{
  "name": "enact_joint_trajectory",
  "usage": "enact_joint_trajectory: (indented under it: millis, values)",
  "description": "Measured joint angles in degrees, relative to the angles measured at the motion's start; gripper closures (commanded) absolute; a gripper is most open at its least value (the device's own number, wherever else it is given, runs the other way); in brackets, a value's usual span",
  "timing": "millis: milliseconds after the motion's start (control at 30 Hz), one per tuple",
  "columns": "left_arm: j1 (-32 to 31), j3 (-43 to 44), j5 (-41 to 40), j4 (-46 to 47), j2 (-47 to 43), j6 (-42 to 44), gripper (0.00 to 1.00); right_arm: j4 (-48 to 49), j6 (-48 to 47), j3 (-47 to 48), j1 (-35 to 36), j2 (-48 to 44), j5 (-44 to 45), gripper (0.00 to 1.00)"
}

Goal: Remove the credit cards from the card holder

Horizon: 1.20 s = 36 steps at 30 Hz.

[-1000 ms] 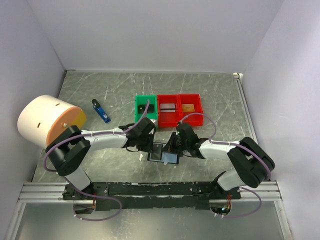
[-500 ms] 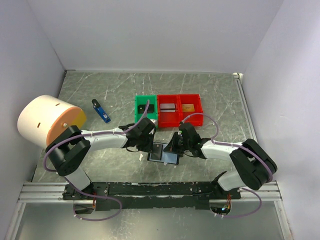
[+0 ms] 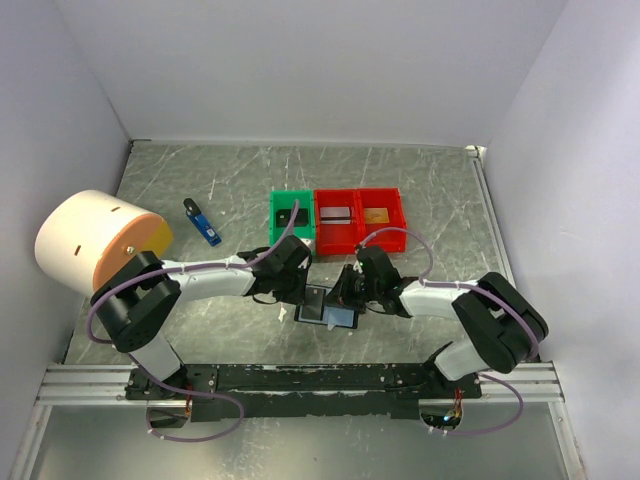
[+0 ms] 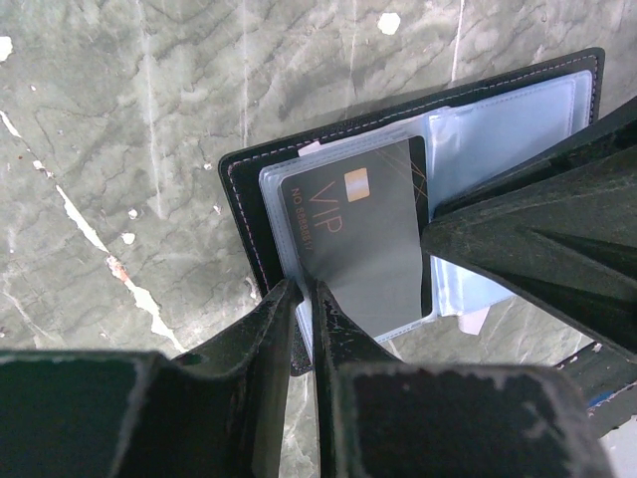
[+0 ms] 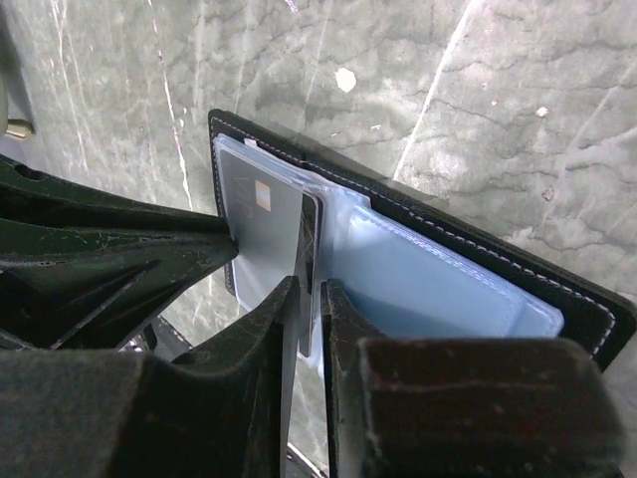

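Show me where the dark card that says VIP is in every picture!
Top external: the VIP card is a tiny grey patch, low centre, in the open card holder; too small to read.
Left wrist: in the middle, lettering facing the camera.
Right wrist: left of centre, seen slanted.
Shared landmark: the pale blue sleeves right beside the card.

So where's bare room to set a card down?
Bare table: the strip behind the green bin and red bins, the gap between blue stick and green bin, and right of the red bins. Crowded: near middle, where left pincer and right pincer meet at the card holder.
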Motion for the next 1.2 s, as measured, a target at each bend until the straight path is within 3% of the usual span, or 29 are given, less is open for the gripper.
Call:
enact_joint_trajectory:
  millis: [233,467,1200]
  values:
    - [-0.1,0.0,-0.3,-0.2,-0.1,0.0,0.77,3.5,-0.3,-0.3,-0.1,1.6,-2.6,0.85]
    - [-0.1,0.0,-0.8,-1.0,-0.3,0.0,0.77,6.0,-0.6,-0.4,-0.5,3.3,-4.1,1.0]
    - [-0.6,-0.4,-1.6,-1.1,-0.8,-1.1,0.77,0.4,-0.9,-0.8,-0.5,-1.4,-1.5,0.98]
